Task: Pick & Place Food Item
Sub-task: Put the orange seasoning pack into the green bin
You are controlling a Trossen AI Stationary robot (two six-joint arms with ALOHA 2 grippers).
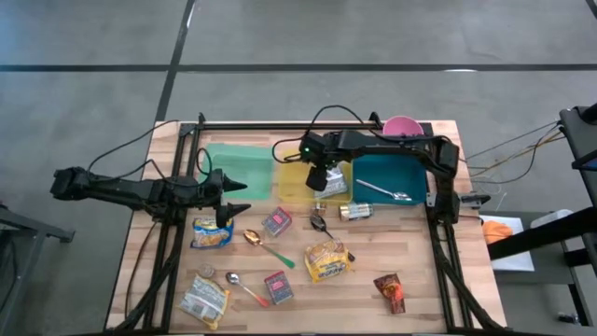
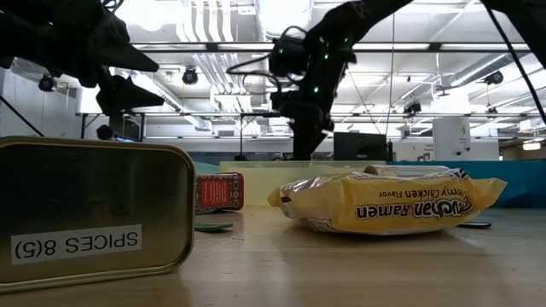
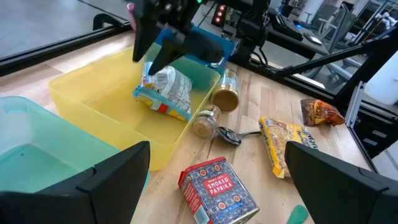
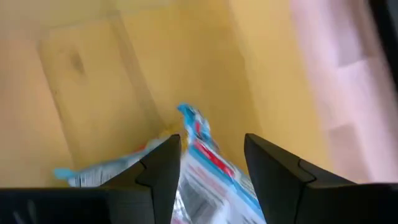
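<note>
A crinkled silver food packet [image 3: 166, 92] with blue and orange edges sits tilted inside the yellow bin [image 3: 93, 102], close to the bin's right wall. My right gripper [image 3: 158, 59] comes down on it from above, over the bin's middle, and is shut on its upper end. My left gripper [image 1: 239, 196] waits open at the table's left, above a mostly blue food packet [image 1: 213, 233], with nothing between its fingers. My right gripper has the packet's upper end [image 4: 200, 146] between its two fingers, which slant steeply down from above. The packet fills the gap between them, and a blue-edged corner [image 4: 186, 113] sticks out past the fingertips. The packet hangs tilted; I cannot tell whether its lower edge [image 3: 171, 112] touches the bin's floor.
A green bin [image 1: 238, 168] stands left of the yellow one, and a teal bin [image 1: 410, 173] holding a spoon stands to its right. Two small jars [image 3: 214, 106], paprika tins [image 3: 217, 186], spoons, ramen packets [image 1: 328, 261] and a spice tin [image 2: 85, 213] lie on the near table.
</note>
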